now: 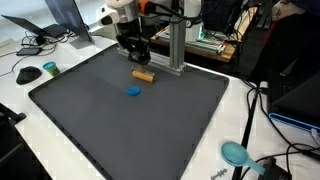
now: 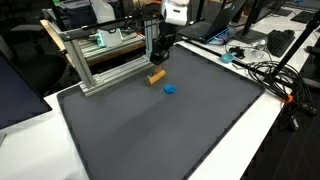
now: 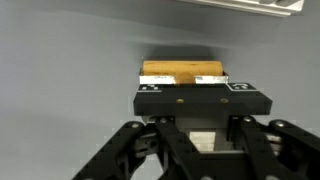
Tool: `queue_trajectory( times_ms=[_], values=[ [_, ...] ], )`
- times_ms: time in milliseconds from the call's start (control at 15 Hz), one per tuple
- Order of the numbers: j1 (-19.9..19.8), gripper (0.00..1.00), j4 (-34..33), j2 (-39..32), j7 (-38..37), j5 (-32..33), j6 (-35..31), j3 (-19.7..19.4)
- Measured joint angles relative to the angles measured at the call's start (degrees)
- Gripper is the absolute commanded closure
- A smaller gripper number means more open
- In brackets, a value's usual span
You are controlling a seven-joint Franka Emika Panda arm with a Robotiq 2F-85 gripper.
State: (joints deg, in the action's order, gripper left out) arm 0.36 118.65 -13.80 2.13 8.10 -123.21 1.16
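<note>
- Dark grey mat [image 1: 150, 130]: you'll find it flat on the white surface [image 1: 15, 100], taking up most of both exterior views; it also fills the wrist view as the grey ground.
- Small blue piece [image 1: 133, 91]: you see it lying on the mat, close to the middle.
- Aluminium frame [image 1: 178, 45]: you have it standing upright at the mat's far edge.
- Teal round item [image 1: 234, 152]: off the mat, on the surface near a corner.
- Computer mouse [image 1: 28, 74]: on the surface beside the mat, next to a small tub with a teal lid [image 1: 49, 68].
- Black cables [image 1: 250, 120]: trailing over the surface edge.
- Laptop [image 1: 55, 25]: open, behind the mouse.
</note>
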Motion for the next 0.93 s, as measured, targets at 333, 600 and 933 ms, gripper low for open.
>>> queue_trajectory(
  times_ms=[333,600,933],
  values=[
    [0.72,0.78,2.56,5.75,5.35,7.64,-2.37,0.35],
    [0.96,0.78,5.49,9.27,12.32,9.08,-8.65,1.27],
    [0.84,0.53,8.78,9.94,21.78,8.93,-17.52,1.42]
  ],
)
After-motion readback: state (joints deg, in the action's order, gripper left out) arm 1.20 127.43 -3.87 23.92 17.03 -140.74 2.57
